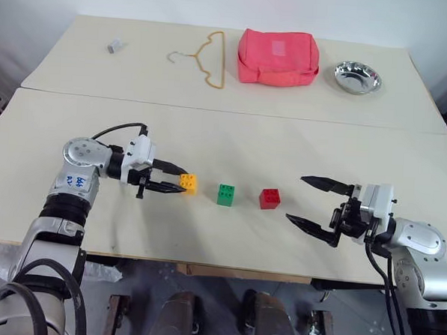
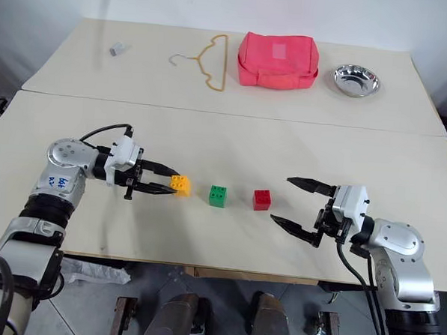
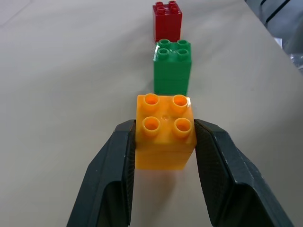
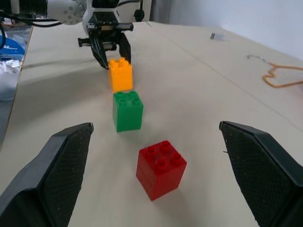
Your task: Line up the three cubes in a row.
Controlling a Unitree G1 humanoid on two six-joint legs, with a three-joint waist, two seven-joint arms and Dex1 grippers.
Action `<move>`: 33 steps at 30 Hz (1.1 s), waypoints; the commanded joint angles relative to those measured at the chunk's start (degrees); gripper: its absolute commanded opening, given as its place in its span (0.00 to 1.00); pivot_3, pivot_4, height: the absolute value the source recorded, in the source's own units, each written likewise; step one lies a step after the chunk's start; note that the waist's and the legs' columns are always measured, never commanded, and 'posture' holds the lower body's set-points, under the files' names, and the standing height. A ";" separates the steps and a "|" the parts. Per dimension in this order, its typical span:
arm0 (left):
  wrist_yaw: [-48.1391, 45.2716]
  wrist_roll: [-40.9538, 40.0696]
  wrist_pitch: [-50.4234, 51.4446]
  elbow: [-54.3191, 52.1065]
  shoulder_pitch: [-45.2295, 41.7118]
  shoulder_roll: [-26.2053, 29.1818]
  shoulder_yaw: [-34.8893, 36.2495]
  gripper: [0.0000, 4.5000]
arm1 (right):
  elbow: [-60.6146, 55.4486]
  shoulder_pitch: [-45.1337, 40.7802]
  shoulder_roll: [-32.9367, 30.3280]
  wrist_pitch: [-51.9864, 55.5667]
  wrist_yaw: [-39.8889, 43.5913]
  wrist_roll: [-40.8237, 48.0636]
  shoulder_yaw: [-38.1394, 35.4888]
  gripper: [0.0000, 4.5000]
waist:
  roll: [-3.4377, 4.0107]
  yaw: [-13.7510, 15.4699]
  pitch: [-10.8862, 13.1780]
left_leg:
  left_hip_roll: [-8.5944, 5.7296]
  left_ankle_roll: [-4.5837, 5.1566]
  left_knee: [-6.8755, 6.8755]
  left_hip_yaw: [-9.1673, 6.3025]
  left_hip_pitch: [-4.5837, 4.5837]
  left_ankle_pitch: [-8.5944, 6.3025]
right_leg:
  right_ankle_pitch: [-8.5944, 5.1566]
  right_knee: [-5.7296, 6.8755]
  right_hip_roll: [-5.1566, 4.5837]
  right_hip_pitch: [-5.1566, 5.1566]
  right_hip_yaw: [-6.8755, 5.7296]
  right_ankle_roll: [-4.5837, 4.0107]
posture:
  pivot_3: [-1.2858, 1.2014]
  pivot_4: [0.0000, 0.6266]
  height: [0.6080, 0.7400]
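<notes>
Orange-yellow block (image 3: 164, 132) sits pinched between the 2 black fingers of the left gripper (image 1: 179, 179), resting on the near table (image 1: 205, 234) at the left end of a row of 3 studded blocks. Just beside it, with a small gap, stands the green block (image 1: 226, 195), and past another gap the red block (image 1: 269, 198); all 3 are upright, studs up. To the right of the red block, the right gripper (image 1: 303, 198) hovers with its fingers spread wide, holding nothing. On the far table lie a grey object (image 1: 115, 46), a hanger (image 1: 211, 58), a pink pouch (image 1: 278, 58) and a steel bowl (image 1: 357, 77).
</notes>
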 commanded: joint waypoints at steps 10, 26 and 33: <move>-6.42 -2.07 -2.36 2.39 -1.79 2.95 -5.31 0.32 | -1.46 0.38 -0.30 0.52 0.28 0.75 -0.77 1.00 | 0.00 -0.05 0.00 | 0.03 0.01 0.01 0.00 0.00 0.01 | 0.00 0.01 0.00 0.00 0.01 0.00 | 0.52 0.24 1.00; 2.63 -10.18 8.56 -18.28 20.21 15.90 16.33 0.99 | 4.81 -6.99 -5.95 3.26 12.29 4.35 -1.79 1.00 | 0.04 -1.40 0.01 | 0.38 0.01 0.02 -0.01 0.02 0.00 | -0.01 0.01 0.01 -0.01 0.02 -0.01 | 0.52 0.24 1.00; 5.46 -10.11 5.78 -25.08 32.64 16.81 23.97 0.99 | 11.40 -13.12 -8.60 2.31 19.45 3.25 -0.64 1.00 | 0.02 -0.72 0.03 | 0.37 0.00 0.05 -0.05 0.04 0.00 | -0.01 0.02 -0.04 0.04 0.01 -0.02 | 0.52 0.24 1.00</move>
